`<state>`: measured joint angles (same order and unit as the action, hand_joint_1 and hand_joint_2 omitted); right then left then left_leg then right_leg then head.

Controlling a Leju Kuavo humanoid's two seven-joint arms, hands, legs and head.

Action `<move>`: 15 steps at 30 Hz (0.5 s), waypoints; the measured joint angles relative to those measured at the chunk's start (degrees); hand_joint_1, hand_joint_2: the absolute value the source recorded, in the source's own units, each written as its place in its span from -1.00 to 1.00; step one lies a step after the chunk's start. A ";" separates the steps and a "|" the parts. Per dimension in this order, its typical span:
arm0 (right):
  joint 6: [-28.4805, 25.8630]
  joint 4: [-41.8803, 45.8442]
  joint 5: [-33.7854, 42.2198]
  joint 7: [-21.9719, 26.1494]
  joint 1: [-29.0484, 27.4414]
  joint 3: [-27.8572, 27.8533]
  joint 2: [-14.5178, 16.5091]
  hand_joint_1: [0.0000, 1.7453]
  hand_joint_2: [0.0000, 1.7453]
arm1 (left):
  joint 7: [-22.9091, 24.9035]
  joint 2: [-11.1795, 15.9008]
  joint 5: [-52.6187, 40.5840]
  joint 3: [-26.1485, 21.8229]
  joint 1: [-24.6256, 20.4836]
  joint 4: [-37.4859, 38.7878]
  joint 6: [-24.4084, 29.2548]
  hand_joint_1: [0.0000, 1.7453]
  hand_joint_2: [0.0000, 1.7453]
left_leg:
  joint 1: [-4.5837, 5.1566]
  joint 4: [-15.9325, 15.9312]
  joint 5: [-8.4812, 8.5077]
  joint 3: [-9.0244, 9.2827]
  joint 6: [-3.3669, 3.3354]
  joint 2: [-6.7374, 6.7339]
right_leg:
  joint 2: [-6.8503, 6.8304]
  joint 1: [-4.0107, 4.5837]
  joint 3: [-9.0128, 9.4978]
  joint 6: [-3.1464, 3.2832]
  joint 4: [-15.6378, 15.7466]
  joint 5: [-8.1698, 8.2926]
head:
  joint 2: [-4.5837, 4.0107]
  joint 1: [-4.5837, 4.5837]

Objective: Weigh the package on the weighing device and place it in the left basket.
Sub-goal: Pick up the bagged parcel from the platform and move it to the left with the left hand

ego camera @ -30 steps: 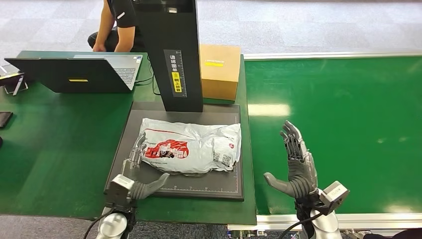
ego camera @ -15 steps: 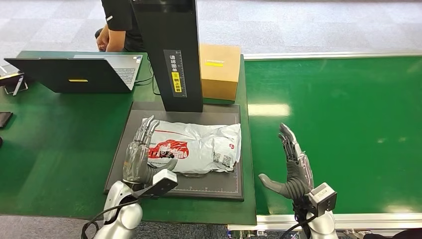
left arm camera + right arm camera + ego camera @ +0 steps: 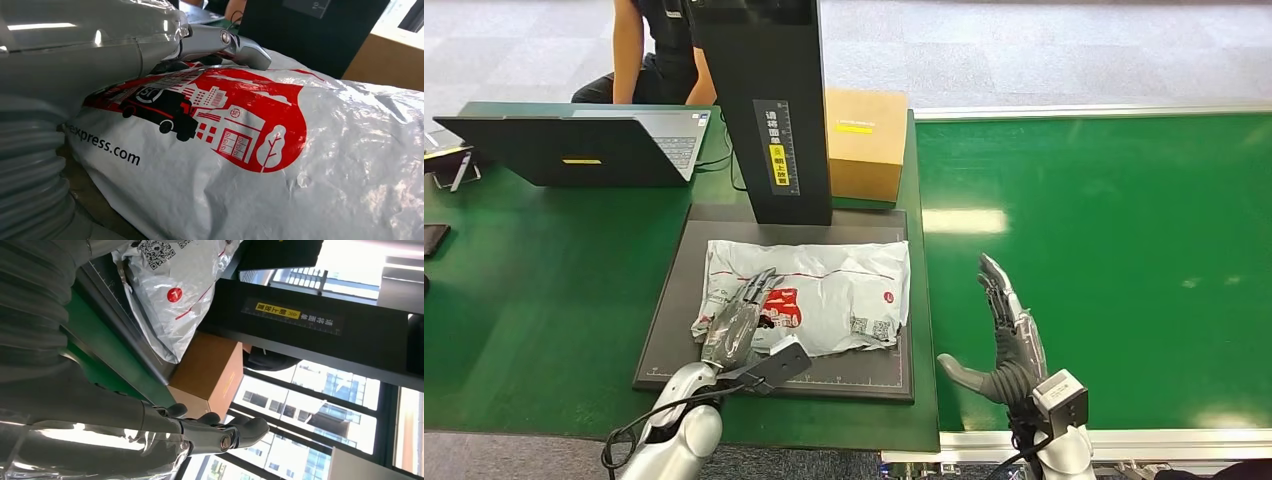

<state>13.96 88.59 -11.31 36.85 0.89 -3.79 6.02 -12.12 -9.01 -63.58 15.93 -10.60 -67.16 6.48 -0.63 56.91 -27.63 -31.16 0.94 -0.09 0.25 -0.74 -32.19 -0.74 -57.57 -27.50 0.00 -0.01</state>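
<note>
A grey-white courier package [image 3: 844, 290] with a red print lies on the dark flat platform [image 3: 864, 372] of the weighing device, in front of its black column [image 3: 769, 110]. My left hand [image 3: 742, 322] lies on the package's left part, fingers stretched flat over the red print; whether the thumb is under the edge is hidden. In the left wrist view the fingers [image 3: 220, 42] rest along the top of the package [image 3: 300, 165]. My right hand [image 3: 1009, 340] stands open and upright over the green belt, apart from the package's right end [image 3: 170, 300].
A cardboard box [image 3: 865, 140] stands behind the platform, right of the column. An open laptop [image 3: 574, 145] sits at the back left of the green table, with a person [image 3: 649, 50] behind it. The green conveyor belt [image 3: 1124, 250] stretches to the right.
My left hand has sunk and tipped down from upright at the package's left end onto the package. The package has shifted slightly. My right hand has turned more edge-on and sunk a little.
</note>
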 joint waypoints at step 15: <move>-0.28 0.02 -0.37 0.01 -1.02 -0.51 0.84 -1.00 1.00 | -2.24 0.04 4.72 -1.58 -1.02 1.24 -0.15 1.00 1.00 | 0.00 0.00 0.01 0.23 0.00 0.00 | 0.00 0.00 0.23 0.01 -0.01 0.01 | 0.00 0.01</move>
<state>13.68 88.61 -11.68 36.85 -0.13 -4.30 6.86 -14.36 -8.96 -58.86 14.35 -11.62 -65.92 6.33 -0.63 56.91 -27.63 -30.93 0.94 -0.09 0.25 -0.74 -31.95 -0.74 -57.58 -27.50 0.00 -0.01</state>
